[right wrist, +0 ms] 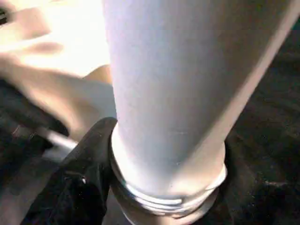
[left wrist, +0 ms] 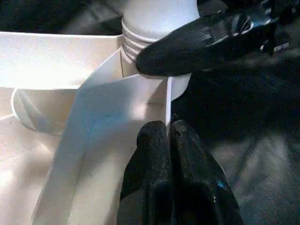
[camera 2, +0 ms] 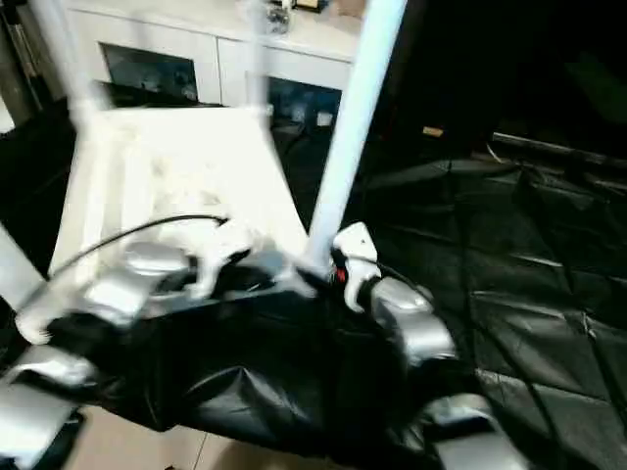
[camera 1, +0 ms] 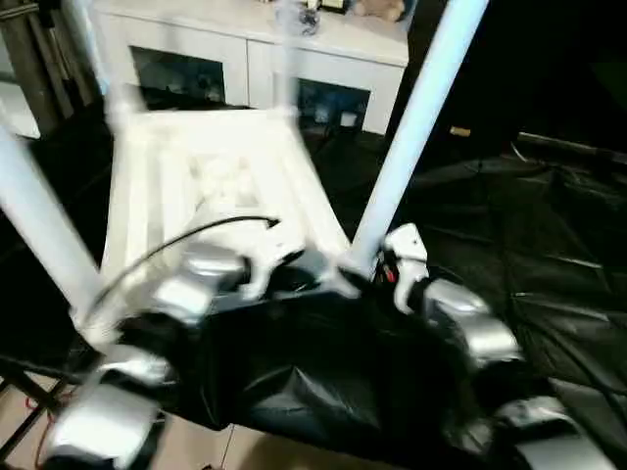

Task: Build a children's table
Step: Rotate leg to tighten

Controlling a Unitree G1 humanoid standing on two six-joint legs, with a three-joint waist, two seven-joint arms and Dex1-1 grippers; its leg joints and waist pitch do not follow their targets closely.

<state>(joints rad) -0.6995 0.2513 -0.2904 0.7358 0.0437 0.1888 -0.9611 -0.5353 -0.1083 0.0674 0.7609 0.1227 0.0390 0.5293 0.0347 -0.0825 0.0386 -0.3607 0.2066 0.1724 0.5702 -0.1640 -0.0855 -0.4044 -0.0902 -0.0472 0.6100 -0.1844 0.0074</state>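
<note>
The children's table (camera 1: pixel 211 186) lies upside down on the black sheet (camera 1: pixel 549 255), ribbed underside up, legs standing in its corner sockets. The left gripper (left wrist: pixel 168 136) is clenched on the thin rim at the near right corner. There the right gripper (camera 1: pixel 377 269) grasps the ridged base of the leg (camera 1: pixel 416 122). A white cabinet (camera 1: pixel 255 59) stands behind

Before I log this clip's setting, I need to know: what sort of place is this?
Probably an indoor room set up for assembly work: a white cabinet with glass doors stands behind, black sheeting covers the work surface, and the upturned children's table lies on it with legs fitted.
</note>
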